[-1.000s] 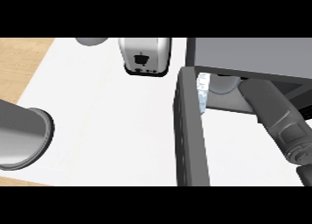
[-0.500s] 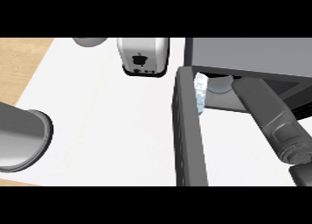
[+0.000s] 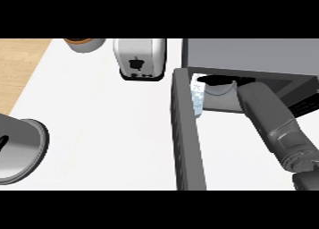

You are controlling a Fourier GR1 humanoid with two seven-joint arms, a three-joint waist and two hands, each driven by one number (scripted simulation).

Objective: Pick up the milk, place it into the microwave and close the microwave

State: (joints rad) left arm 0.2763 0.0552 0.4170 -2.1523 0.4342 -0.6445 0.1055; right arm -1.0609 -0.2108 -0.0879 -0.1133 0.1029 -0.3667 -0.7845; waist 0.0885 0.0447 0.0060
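Milk (image 3: 197, 96) inside microwave (image 3: 254, 53), beside open door (image 3: 186, 138).

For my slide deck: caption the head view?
Right hand reaches into the open microwave beside the milk.

White counter (image 3: 115, 129), wood strip (image 3: 16, 67) at left edge; toaster (image 3: 140, 58) at back.

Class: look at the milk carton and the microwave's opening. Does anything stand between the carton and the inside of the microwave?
Nothing visible does. The milk carton is already at the microwave opening, beside the open door, with the right hand reaching in.
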